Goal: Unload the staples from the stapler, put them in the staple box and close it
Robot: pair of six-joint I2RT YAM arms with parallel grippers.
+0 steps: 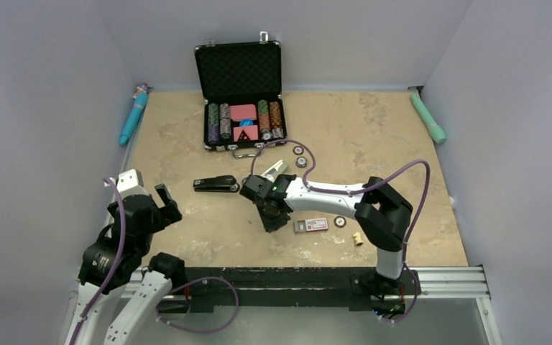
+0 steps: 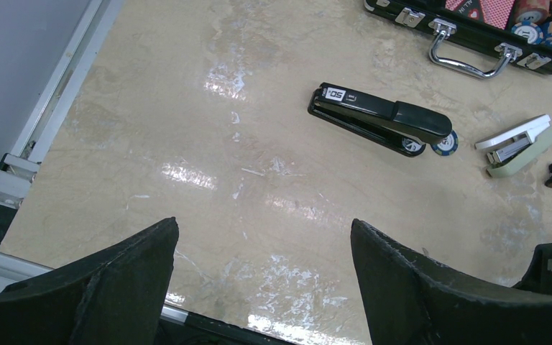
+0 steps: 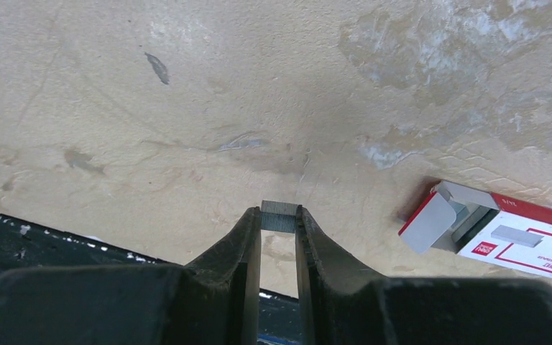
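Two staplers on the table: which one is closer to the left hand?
The black stapler. The white-and-green stapler lies farther to the right, beyond it from the left hand.

The overhead view is evenly and softly lit from above, moderately bright; shadows on the tan table [image 1: 402, 144] are short and faint, the plainest a dim patch under the right arm [image 1: 330, 190] at centre frame. Fine detail is slightly soft there (small things blur together). In the left wrist view white glare streaks the glossy surface at upper centre and lower centre; the stapler [image 2: 381, 118] at upper right is sharp, while the dark fingers [image 2: 108, 287] of the left gripper [image 2: 264, 230] along the bottom edge show little detail. The right wrist view is warmer, its surface texture crisp, with a soft shadow at centre; the staples [image 3: 279, 216] are in focus, and the right gripper [image 3: 278, 226] blurs toward the bottom edge
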